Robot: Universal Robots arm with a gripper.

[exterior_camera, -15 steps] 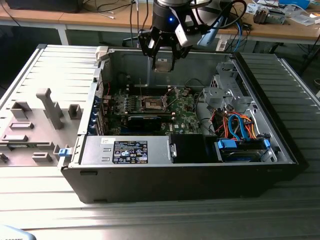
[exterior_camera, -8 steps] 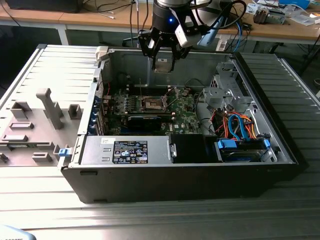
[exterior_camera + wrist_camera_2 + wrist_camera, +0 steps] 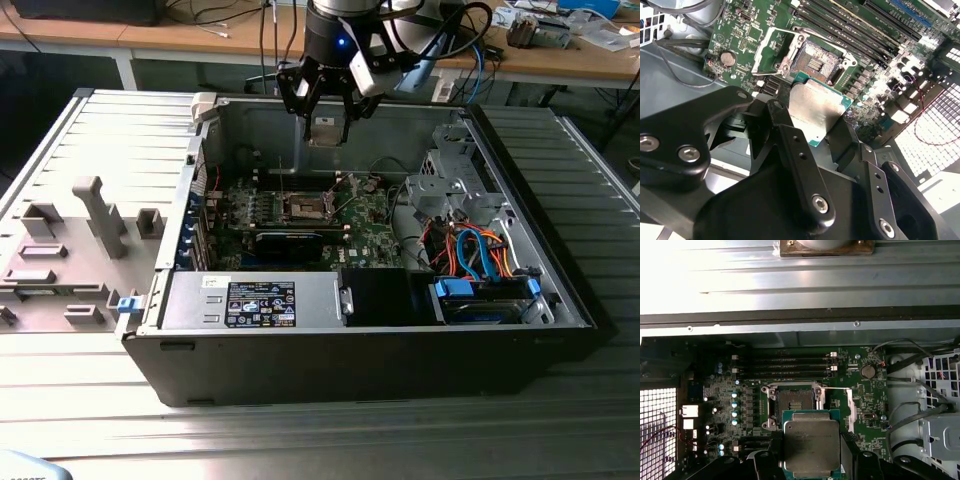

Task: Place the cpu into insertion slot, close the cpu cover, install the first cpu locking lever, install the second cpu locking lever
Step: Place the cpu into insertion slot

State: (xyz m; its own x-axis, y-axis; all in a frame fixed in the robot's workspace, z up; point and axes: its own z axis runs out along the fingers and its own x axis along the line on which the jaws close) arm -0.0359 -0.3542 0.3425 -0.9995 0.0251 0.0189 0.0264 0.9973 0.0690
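My gripper (image 3: 328, 130) hangs above the open computer case, shut on the cpu (image 3: 328, 128), a flat silver-faced square with a green edge. In both wrist views the cpu (image 3: 815, 111) (image 3: 811, 444) sits between the black fingers (image 3: 786, 137), held by two opposite sides. Below it on the green motherboard the insertion slot (image 3: 304, 208) (image 3: 816, 61) (image 3: 792, 403) lies bare with its dark centre showing. The cpu cover (image 3: 771, 51) (image 3: 848, 406), a silver frame, stands swung open beside the slot. The cpu is in the air, apart from the slot.
The case walls (image 3: 230, 120) ring the board. A power supply (image 3: 250, 300) runs along the near side, with a drive cage (image 3: 445, 185) and orange and blue cables (image 3: 475, 255) at the exterior view's right. Memory slots (image 3: 782, 365) flank the socket. A grey fixture tray (image 3: 70, 250) lies at the left.
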